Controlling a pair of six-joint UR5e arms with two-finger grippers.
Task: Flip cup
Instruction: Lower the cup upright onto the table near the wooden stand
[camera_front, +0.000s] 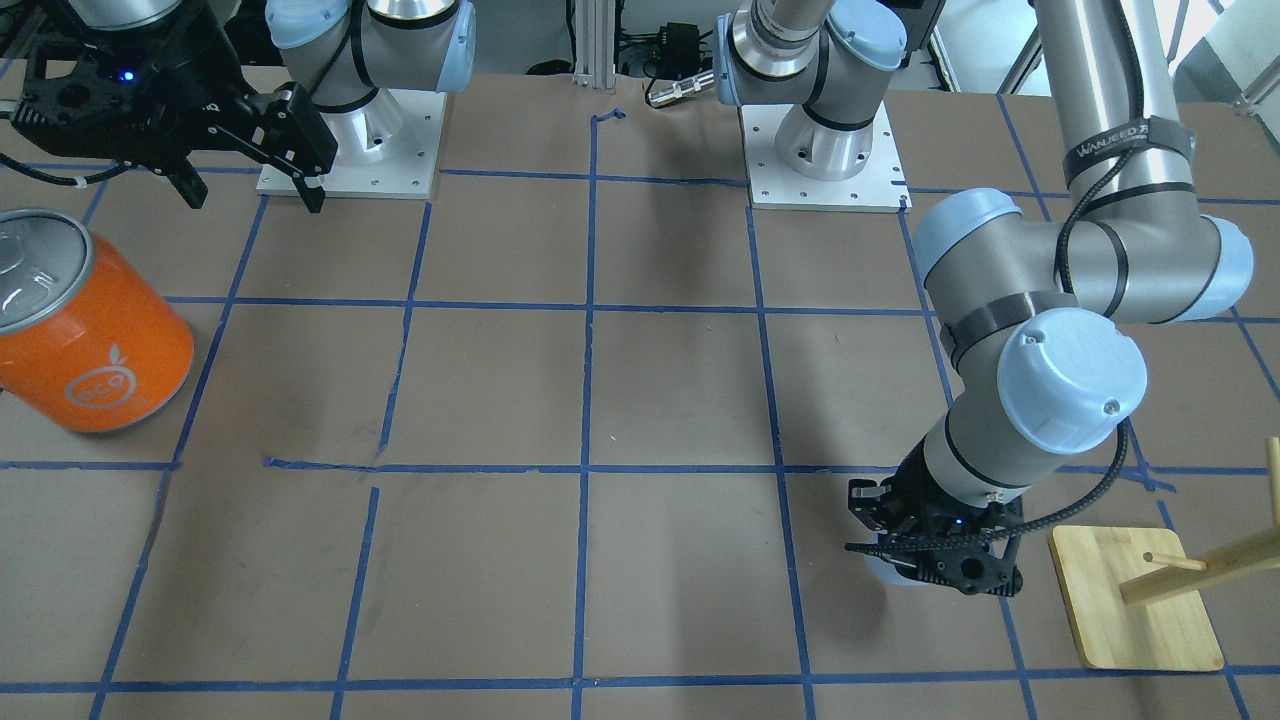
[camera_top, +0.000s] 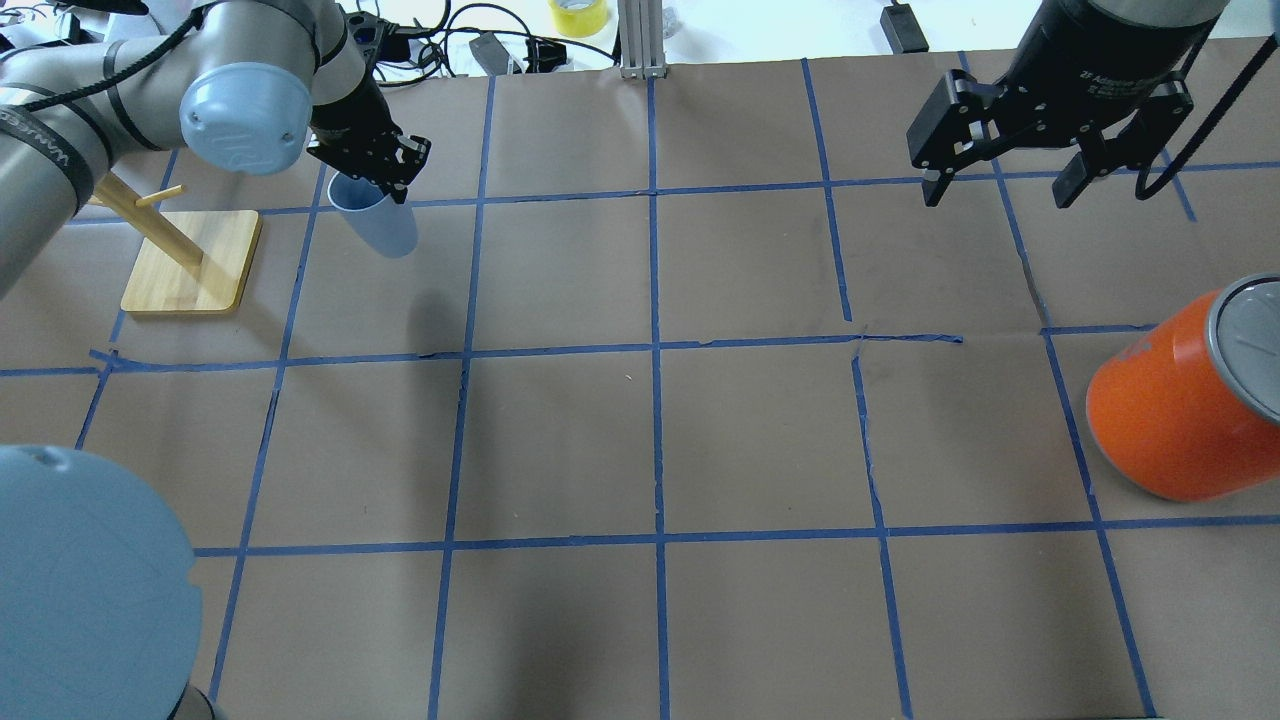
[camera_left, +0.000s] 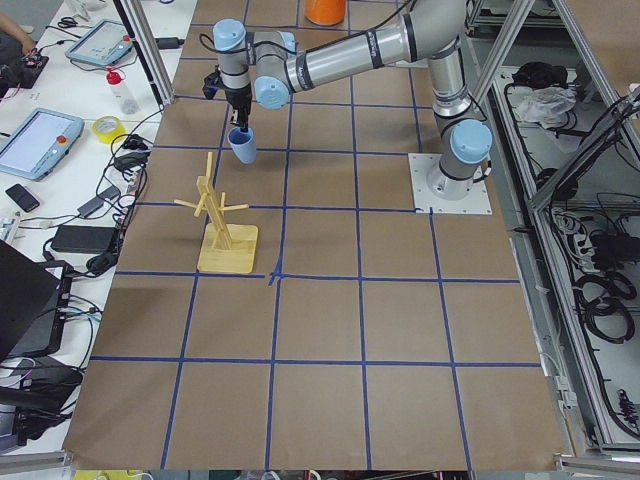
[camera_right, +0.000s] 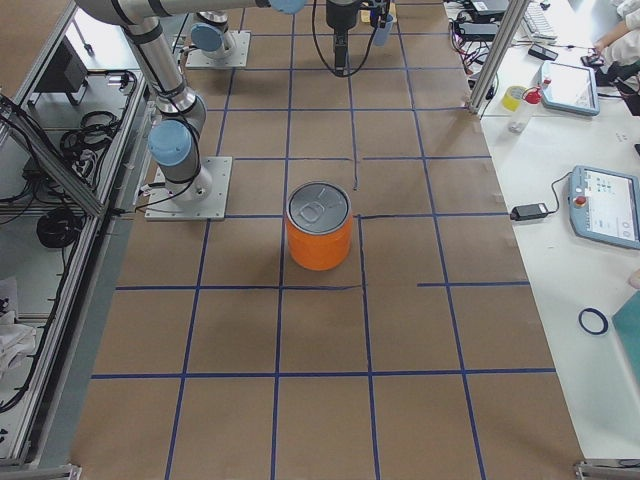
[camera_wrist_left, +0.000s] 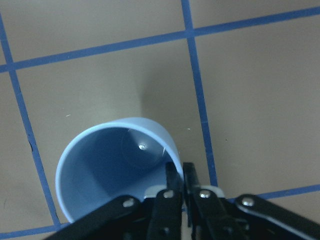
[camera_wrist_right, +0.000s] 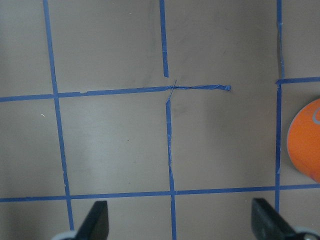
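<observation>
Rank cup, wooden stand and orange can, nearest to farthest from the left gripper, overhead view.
1. cup: pinched at its rim by the left gripper.
2. wooden stand: beside it, on the view's left.
3. orange can: far across, at the right edge.

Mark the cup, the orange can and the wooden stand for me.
cup (camera_top: 385, 232): overhead exterior view, on its outer side wall.
orange can (camera_top: 1165, 425): overhead exterior view, on its orange side wall.
wooden stand (camera_top: 215, 278): overhead exterior view, on its flat base.
</observation>
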